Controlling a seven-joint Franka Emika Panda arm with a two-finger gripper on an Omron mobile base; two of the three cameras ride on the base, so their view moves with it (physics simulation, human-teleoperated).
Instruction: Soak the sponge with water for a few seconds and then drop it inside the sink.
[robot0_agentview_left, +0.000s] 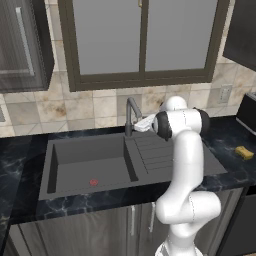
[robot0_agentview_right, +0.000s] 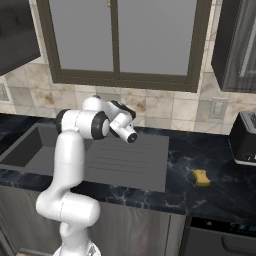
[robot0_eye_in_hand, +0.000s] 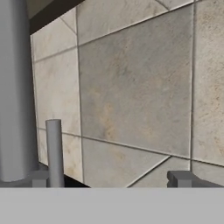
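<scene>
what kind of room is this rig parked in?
A simulated home kitchen, by the look of it: a dark grey sink with a gooseneck faucet set in a black marbled countertop, a window above tiled wall, and a toaster at the right.

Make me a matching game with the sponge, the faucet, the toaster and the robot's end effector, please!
Things:
1. sponge
2. faucet
3. toaster
4. end effector

Places or states:
A. open, facing the tiled wall
B. at the back edge of the sink
C. lying on the black countertop, right of the drainboard
D. standing at the far right, by the wall

Pairs: 1-C, 2-B, 3-D, 4-A
</scene>
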